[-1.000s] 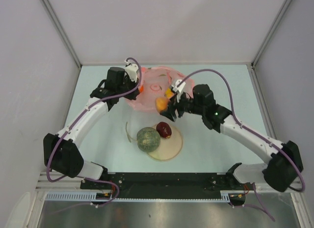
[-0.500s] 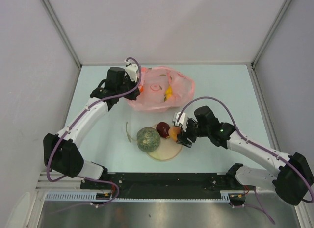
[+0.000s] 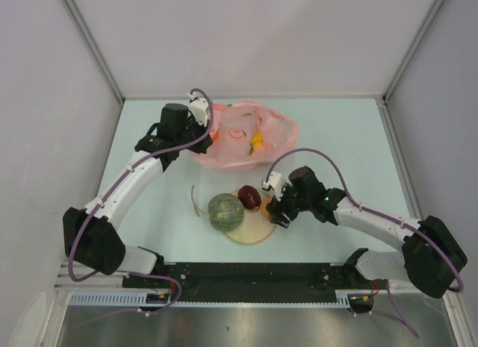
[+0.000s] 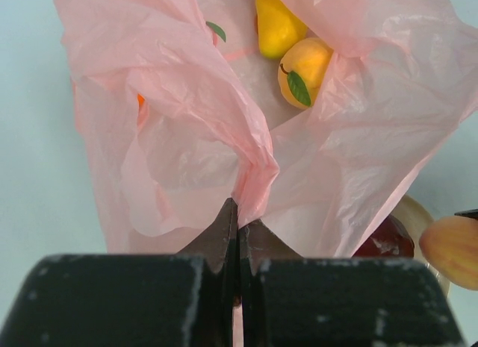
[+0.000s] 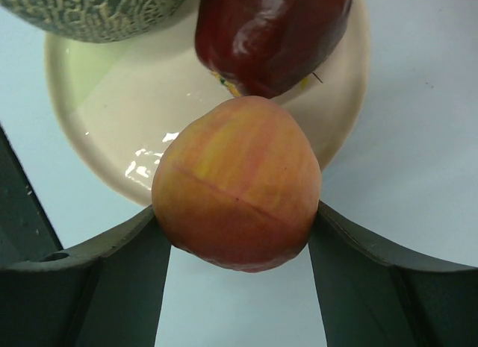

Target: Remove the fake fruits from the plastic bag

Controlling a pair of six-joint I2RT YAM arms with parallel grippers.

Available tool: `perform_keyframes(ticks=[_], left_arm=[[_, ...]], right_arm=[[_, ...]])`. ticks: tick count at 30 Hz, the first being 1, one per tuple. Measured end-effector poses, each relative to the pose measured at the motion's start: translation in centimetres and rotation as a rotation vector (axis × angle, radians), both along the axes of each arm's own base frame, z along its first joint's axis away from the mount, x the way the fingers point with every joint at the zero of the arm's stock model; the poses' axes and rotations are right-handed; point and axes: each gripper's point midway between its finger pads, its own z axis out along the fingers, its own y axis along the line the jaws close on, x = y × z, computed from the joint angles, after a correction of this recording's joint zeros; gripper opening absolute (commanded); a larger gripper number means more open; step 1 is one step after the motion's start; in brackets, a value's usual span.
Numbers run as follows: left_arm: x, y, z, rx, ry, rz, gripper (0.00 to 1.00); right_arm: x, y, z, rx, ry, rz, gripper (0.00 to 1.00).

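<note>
Right gripper (image 5: 237, 231) first: my two fingers are clamped on the peach (image 5: 237, 183), one on each flank. In the top view that gripper (image 3: 270, 209) sits low over the right rim of the plate (image 3: 258, 229), and I cannot tell whether the peach touches the rim or hangs just above it.

Just beyond the peach is the apple (image 5: 269, 33), dark red and glossy, lying on the plate (image 5: 127, 86) with its tip nearly at the peach. The melon (image 5: 89, 11) is next to it, on the plate's left side. From above, apple (image 3: 249, 197) and melon (image 3: 225, 212) are side by side. The plate is mid-counter, toward the near edge.

Left gripper (image 4: 237, 235) now: jaws pinched tight together on a fold of the bag (image 4: 187, 123), pink film bunched up between them. Past the fold the bag gapes open, and inside I see a yellow fruit (image 4: 276, 22) touching an orange fruit (image 4: 305, 67) with a green leaf.

From above, my left gripper (image 3: 209, 130) is at the bag's left side, and the bag (image 3: 243, 142) lies on the counter (image 3: 336, 138) near the middle of the far edge, just beyond the plate.
</note>
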Motion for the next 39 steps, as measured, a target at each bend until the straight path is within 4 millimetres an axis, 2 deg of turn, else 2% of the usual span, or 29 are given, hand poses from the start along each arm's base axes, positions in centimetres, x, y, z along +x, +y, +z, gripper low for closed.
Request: perform_keyframes(ticks=[10,19,24,27,28,30,32,36,39], left_arm=[[-0.9,0.3,-0.1,-0.009,0.002,0.004,0.0],[-1.0,0.2,0.0,-0.017,0.004,0.003,0.0],[-1.3,0.1,0.3,-0.028,-0.002,-0.001,0.0],[-1.5,0.1,0.5,-0.038,-0.004,-0.003,0.0],[-1.5,0.1,0.6,-0.04,-0.006,-0.002,0.0],[-1.6,0.1,0.7,-0.047,-0.008,0.001,0.0],[-1.6,0.2,0.7,-0.052,-0.01,0.003,0.0],[-1.6,0.3,0.5,-0.059,-0.005,0.007,0.0],[-1.6,0.3,0.3,-0.06,-0.001,0.009,0.0]], right_arm=[[2.3,0.0,-1.1,-0.003,0.001,-0.155,0.57],[2.4,-0.2,-2.5,-0.026,0.051,-0.211,0.6],[3.3,0.8,-2.6,-0.017,0.073,-0.237,0.61],[4.1,1.3,-2.6,-0.005,0.078,-0.253,0.73],[4.3,1.5,-2.6,-0.002,0.078,-0.256,0.79],[4.5,1.6,-2.6,0.003,0.08,-0.264,0.85],[4.6,1.5,-2.8,0.0,0.089,-0.274,1.0],[4.6,1.3,-2.9,0.003,0.101,-0.277,1.0],[4.7,1.0,-2.2,0.023,0.11,-0.277,1.0]])
